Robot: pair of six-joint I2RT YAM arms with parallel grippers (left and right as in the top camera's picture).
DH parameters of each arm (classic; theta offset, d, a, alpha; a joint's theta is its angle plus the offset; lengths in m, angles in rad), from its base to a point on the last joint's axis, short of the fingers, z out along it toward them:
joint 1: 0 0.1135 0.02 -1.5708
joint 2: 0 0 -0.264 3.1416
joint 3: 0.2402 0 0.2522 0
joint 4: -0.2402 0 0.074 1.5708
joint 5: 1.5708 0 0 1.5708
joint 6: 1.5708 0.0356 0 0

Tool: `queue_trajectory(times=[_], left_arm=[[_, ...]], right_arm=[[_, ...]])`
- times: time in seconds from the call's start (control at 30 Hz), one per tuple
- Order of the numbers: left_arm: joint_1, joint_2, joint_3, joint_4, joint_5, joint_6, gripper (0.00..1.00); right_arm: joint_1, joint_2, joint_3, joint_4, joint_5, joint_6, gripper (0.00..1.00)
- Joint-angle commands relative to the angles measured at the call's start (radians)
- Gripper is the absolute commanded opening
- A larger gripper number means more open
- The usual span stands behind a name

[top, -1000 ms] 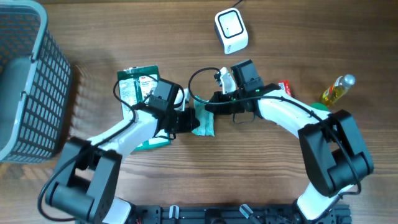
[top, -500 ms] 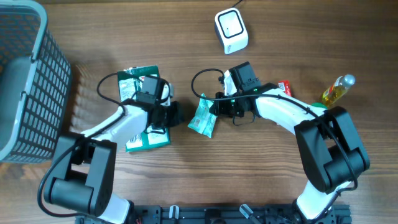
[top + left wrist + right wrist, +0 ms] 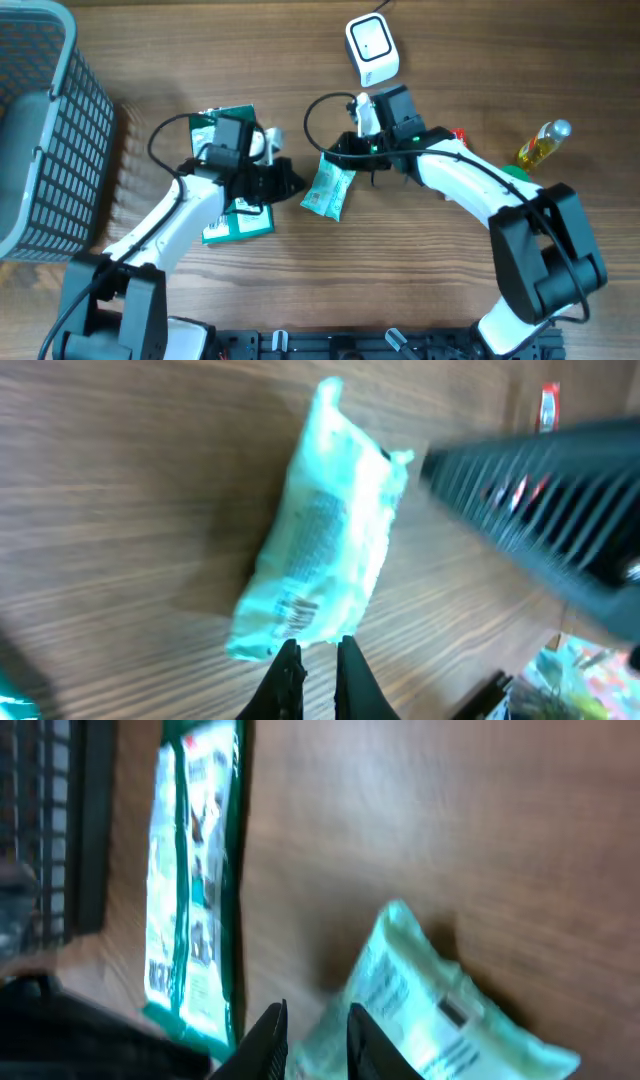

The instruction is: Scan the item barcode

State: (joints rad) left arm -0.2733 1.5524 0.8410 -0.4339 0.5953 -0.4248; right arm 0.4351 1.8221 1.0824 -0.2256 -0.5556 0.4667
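Left tool [image 3: 315, 660] shut with nothing in it; right tool [image 3: 315, 1032] cracked open narrowly at the pale green pouch [image 3: 329, 190].
Left fingertips sit almost together just off the pouch's lower end; can't tell if they touch it. Right fingers show a small gap, with the pouch's upper corner at the tips; contact is unclear, but the fingers are not clamped on it. Pouch lies flat on the counter [image 3: 400, 290] between the two tools, tilted, print side up, with a small dark printed block visible in the right wrist view. White scanner [image 3: 372, 48] sits beyond the right tool, apart from the pouch. Dark green packet [image 3: 222, 130] lies partly under the left arm. Grey mesh basket [image 3: 40, 130] is at far left, yellow bottle [image 3: 540, 145] at far right.
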Motion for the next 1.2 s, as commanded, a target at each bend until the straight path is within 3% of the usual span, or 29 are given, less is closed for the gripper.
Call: queue_trajectory(times=[0.0, 0.2, 0.3, 0.43, 0.67, 0.83, 0.9, 1.03, 1.1, 1.13, 1.17], left_arm=[[-0.090, -0.005, 0.008, -0.001, -0.068, -0.008, 0.04], [-0.238, 0.058, 0.008, 0.045, -0.218, -0.098, 0.04], [-0.271, 0.111, 0.008, 0.075, -0.256, -0.108, 0.06], [-0.271, 0.150, 0.008, 0.078, -0.294, -0.107, 0.08], [-0.221, 0.150, 0.008, 0.074, -0.369, -0.077, 0.10], [-0.164, 0.129, 0.018, 0.073, -0.337, -0.076, 0.09], [-0.130, 0.096, 0.042, 0.060, -0.294, -0.073, 0.11], [-0.072, 0.031, 0.078, 0.049, -0.220, -0.074, 0.13], [-0.064, 0.024, 0.079, 0.053, -0.222, -0.074, 0.13], [-0.066, 0.034, 0.078, 0.059, -0.222, -0.074, 0.13], [-0.075, 0.050, 0.077, 0.067, -0.222, -0.074, 0.13]], right_arm=[[-0.002, -0.012, 0.018, 0.011, 0.144, -0.022, 0.20], [-0.002, 0.006, 0.016, 0.004, 0.193, -0.021, 0.16], [-0.002, 0.042, 0.015, -0.029, 0.193, -0.016, 0.20], [-0.002, 0.069, 0.015, -0.110, 0.193, -0.011, 0.21], [0.002, 0.069, 0.015, -0.393, 0.195, -0.014, 0.27], [0.003, 0.068, 0.016, -0.415, 0.212, -0.023, 0.33], [0.002, 0.064, 0.017, -0.417, 0.205, -0.023, 0.43], [0.002, 0.014, 0.036, -0.419, 0.142, -0.089, 0.51], [0.002, -0.019, 0.040, -0.404, 0.153, -0.124, 0.64], [0.002, -0.026, 0.040, -0.389, 0.159, -0.137, 0.83], [0.000, -0.026, 0.039, -0.377, 0.159, -0.149, 0.86]])
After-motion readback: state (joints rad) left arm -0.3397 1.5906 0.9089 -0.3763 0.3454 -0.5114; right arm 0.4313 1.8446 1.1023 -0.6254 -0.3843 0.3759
